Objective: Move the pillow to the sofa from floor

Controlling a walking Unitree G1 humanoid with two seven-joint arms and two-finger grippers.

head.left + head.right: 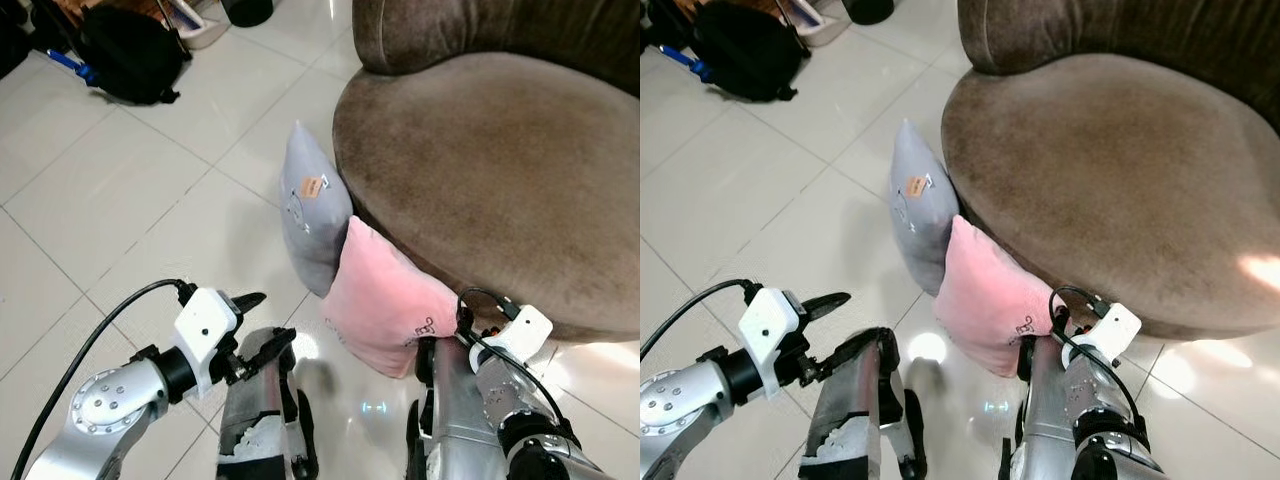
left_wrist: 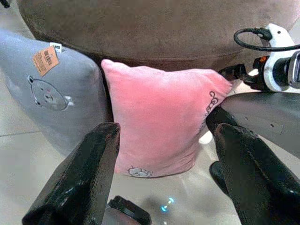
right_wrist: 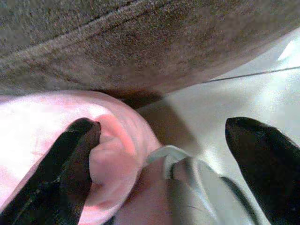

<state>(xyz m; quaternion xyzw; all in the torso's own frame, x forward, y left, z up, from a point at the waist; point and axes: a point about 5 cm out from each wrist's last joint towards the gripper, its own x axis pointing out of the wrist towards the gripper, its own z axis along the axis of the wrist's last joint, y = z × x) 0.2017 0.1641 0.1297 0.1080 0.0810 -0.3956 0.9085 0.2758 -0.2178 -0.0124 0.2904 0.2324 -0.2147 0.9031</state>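
Right hand (image 3: pixel 159 183) spread at pink pillow (image 1: pixel 385 305), plush, bear-embroidered, corner dented

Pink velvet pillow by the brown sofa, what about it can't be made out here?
- Pink velvet pillow: lower right corner in the left eye view, hidden behind the right gripper.
- Its back face, against the brown sofa.
- Embroidered lettering in the left wrist view: too small to read.

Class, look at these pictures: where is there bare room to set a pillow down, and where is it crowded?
Free: the brown sofa seat, bare across its top, and the tiles between the grey pillow and the black bag. Crowded: the sofa's foot, where both pillows lean, with the right pincer at the pink pillow and the left pincer facing it.
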